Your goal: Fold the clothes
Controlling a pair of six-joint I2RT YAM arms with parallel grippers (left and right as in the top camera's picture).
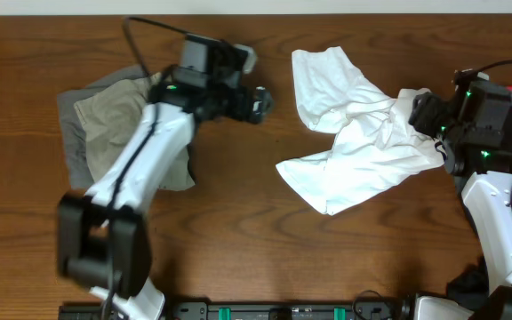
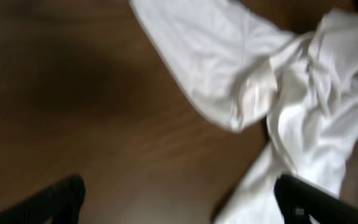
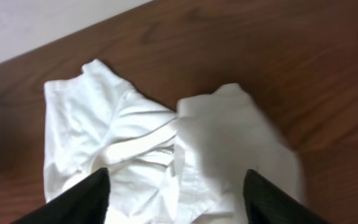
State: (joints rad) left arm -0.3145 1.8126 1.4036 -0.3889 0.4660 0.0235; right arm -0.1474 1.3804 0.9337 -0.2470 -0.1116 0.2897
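Right gripper (image 3: 176, 177) fingers spread, released, above crumpled shirt (image 1: 354, 147) right of centre; long axis lower-left to upper-right, right end hidden under gripper. Left gripper (image 2: 179, 186) wide open, view blurred.

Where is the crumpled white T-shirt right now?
In the overhead view the white T-shirt lies right of centre on the wooden table, its right end by the right gripper, apart from the khaki garment at left.
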